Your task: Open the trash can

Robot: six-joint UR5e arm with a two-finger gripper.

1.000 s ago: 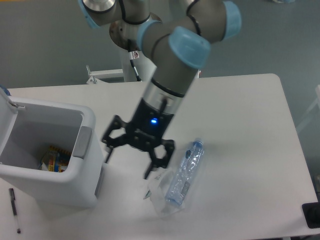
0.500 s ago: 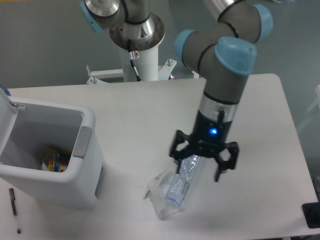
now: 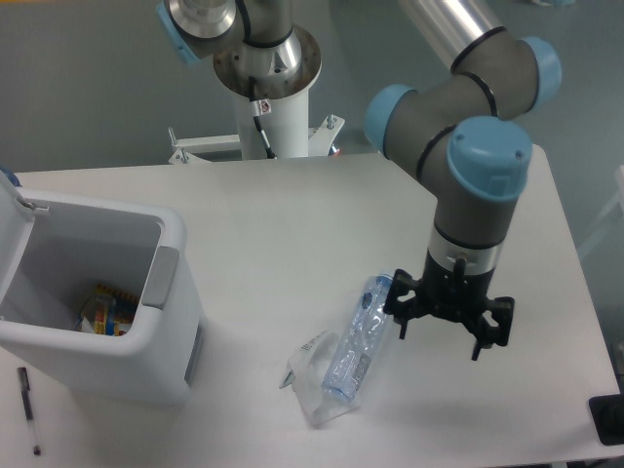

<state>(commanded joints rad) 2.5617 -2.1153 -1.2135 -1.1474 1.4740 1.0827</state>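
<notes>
With the trash can (image 3: 93, 302) lid already up, the gripper (image 3: 448, 324) hangs spread and empty, well right of it, needing only to retreat.

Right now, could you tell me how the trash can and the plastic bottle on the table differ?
The trash can is a big, opaque white box standing upright with its lid open; the plastic bottle is small, clear and bluish, lying on its side on a clear bag. Both rest on the table, untouched by the gripper.

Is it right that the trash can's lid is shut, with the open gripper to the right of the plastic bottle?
No. The fixed camera shows the trash can with its lid open and litter visible inside. The open gripper is indeed right of the plastic bottle.
</notes>
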